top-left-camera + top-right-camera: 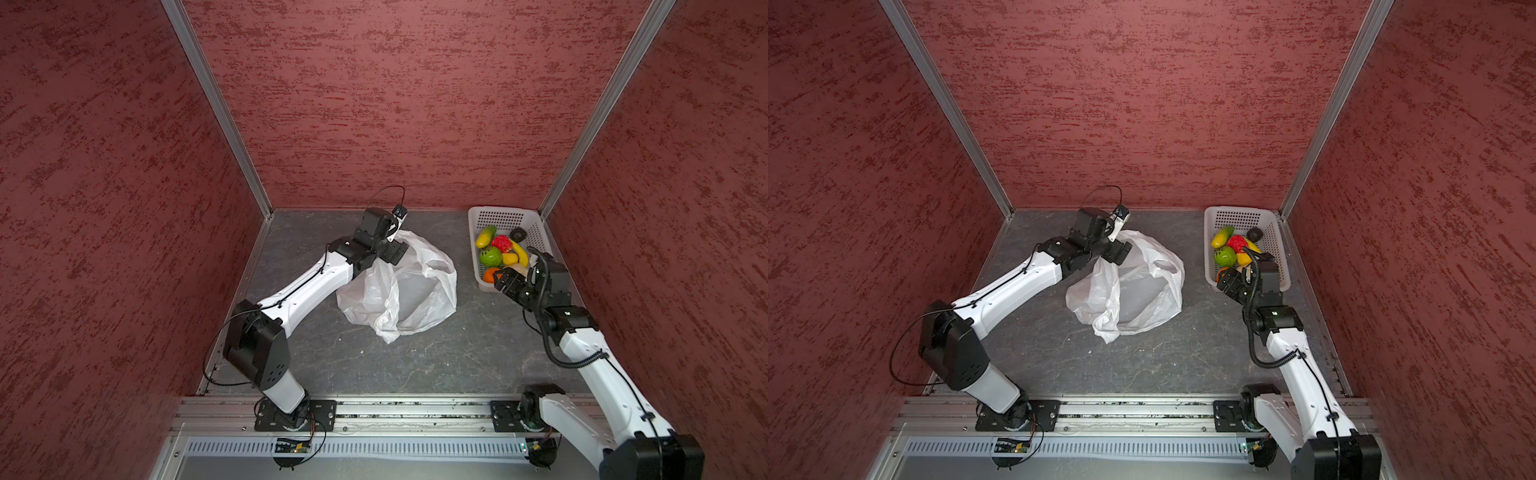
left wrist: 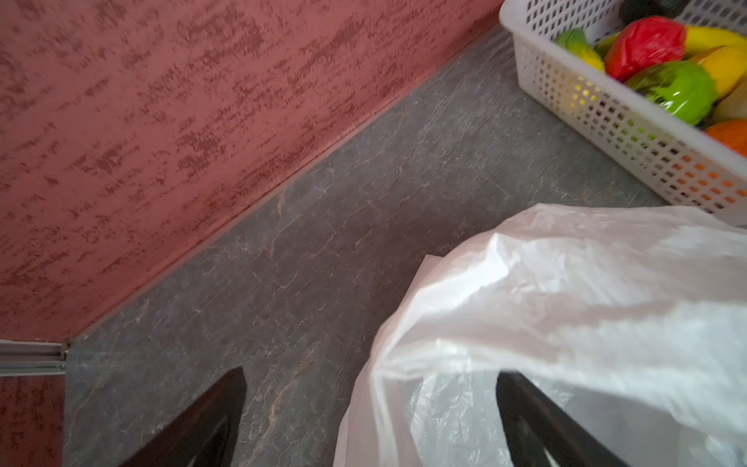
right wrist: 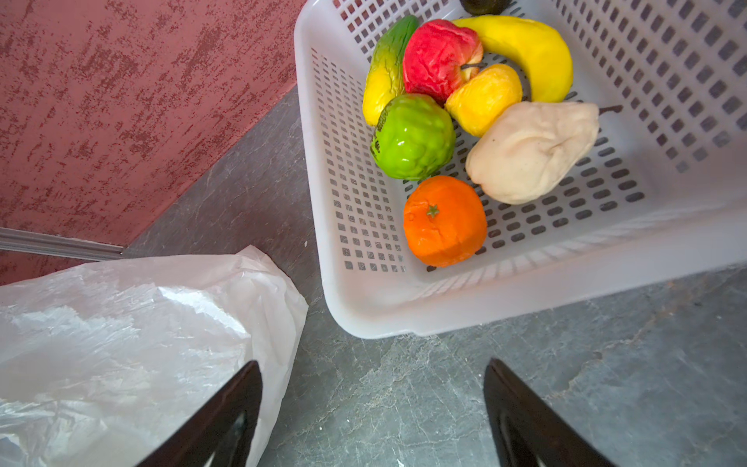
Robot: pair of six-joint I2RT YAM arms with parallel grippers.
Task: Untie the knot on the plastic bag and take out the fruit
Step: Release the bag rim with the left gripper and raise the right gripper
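The left gripper (image 2: 371, 372) is released, its fingers spread wide. The rim of the plastic bag (image 2: 566, 303) is below one finger, and the slack, open-mouthed bag slumps on the table (image 1: 374, 365) directly beneath the gripper. The right gripper (image 3: 372, 362) is also released, with only bare table between its wide fingers. Just ahead of it stands the white basket (image 3: 525, 299) holding the fruit (image 3: 412, 137). The orange piece is nearest the gripper, with green, beige, yellow and red pieces beyond. The bag lies just beside one of its fingers.
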